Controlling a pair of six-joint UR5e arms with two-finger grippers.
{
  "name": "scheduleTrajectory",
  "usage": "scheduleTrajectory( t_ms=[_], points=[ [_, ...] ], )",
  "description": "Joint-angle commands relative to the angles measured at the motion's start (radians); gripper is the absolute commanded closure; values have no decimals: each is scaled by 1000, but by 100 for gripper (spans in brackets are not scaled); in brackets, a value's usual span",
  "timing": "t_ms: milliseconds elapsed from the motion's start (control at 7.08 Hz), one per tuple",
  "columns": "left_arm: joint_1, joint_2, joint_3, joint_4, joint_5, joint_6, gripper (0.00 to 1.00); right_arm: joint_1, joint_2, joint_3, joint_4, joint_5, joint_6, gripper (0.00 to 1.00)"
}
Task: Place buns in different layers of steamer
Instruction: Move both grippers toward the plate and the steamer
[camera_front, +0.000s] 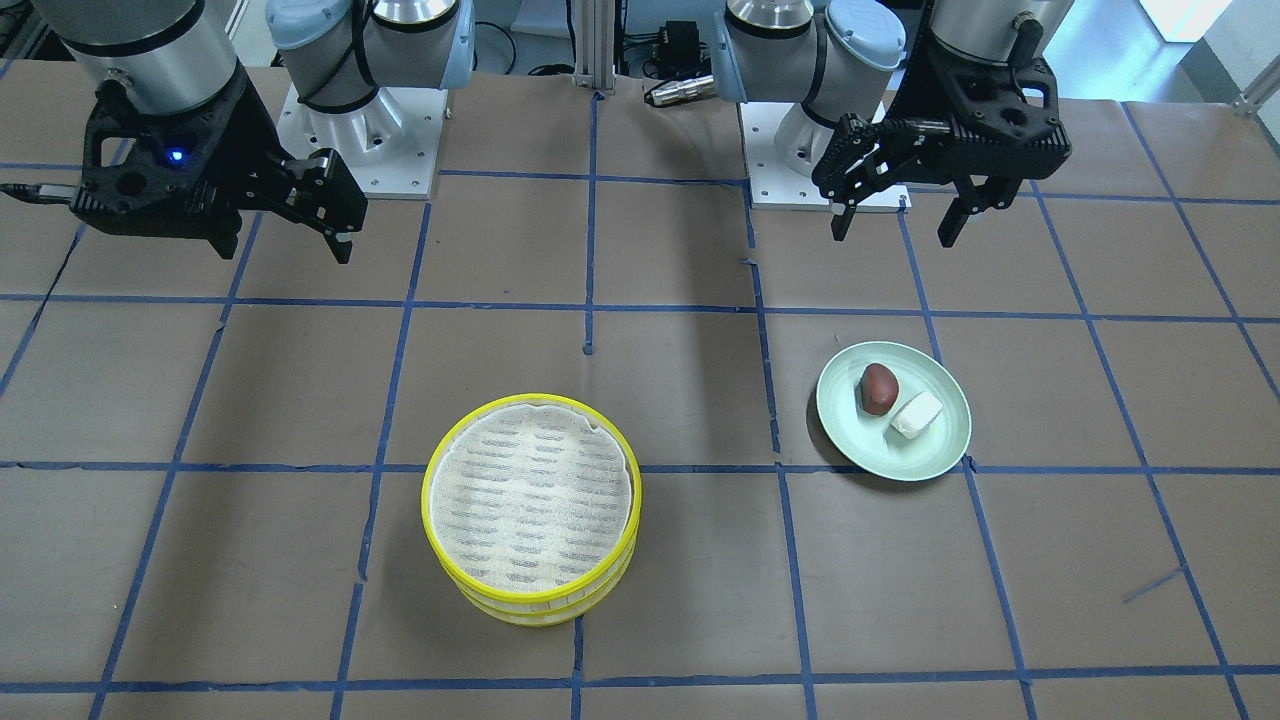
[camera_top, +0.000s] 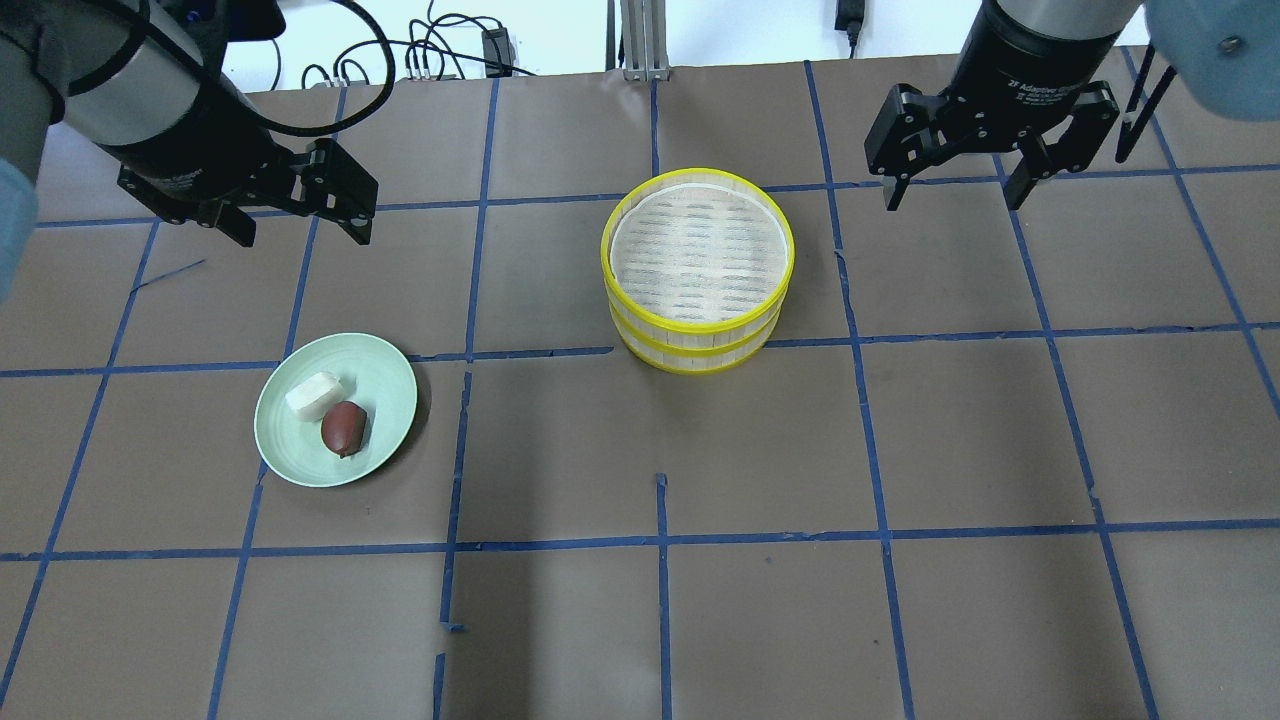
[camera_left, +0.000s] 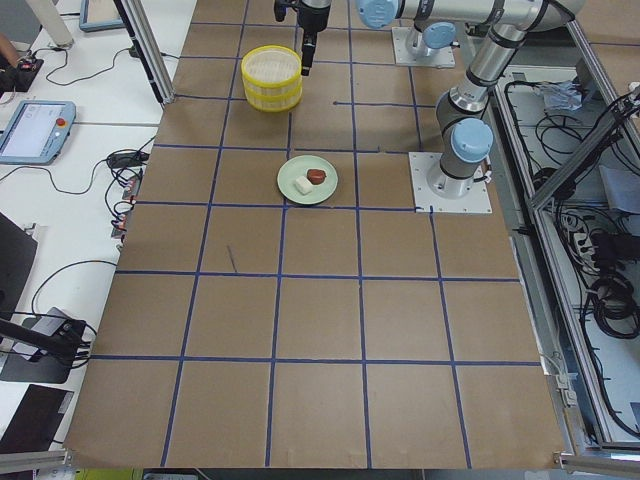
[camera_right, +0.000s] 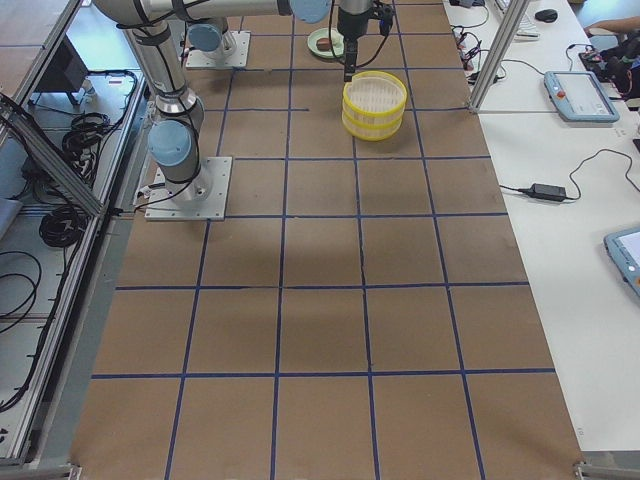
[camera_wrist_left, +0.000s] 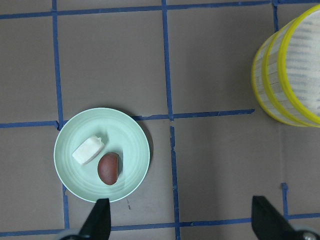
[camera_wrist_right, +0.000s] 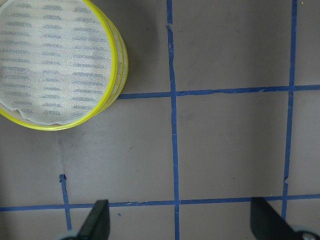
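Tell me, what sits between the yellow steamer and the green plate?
Nothing: the overhead view shows only bare table and blue tape lines between steamer and plate.

white print "2F Adaptive", on the black body of the right claw (camera_top: 952, 190) (smaller line beneath unreadable)

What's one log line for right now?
brown bun, white bun: on plate | steamer: stacked, top empty | left gripper: open | right gripper: open

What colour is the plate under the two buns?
The plate is pale green; it shows best in the left wrist view.
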Motion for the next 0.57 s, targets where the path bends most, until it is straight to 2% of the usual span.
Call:
scheduleTrajectory(
  t_ms=[0,283,424],
  points=[
    [1,1,-3,-3,2,4,0,0,0,1,-1,0,-1,0],
    [20,-2,-3,-2,1,19,0,0,46,-11,-43,15,1,0],
    [24,-24,-6,3,7,86,0,6,123,-19,-153,3,20,0]
  ],
)
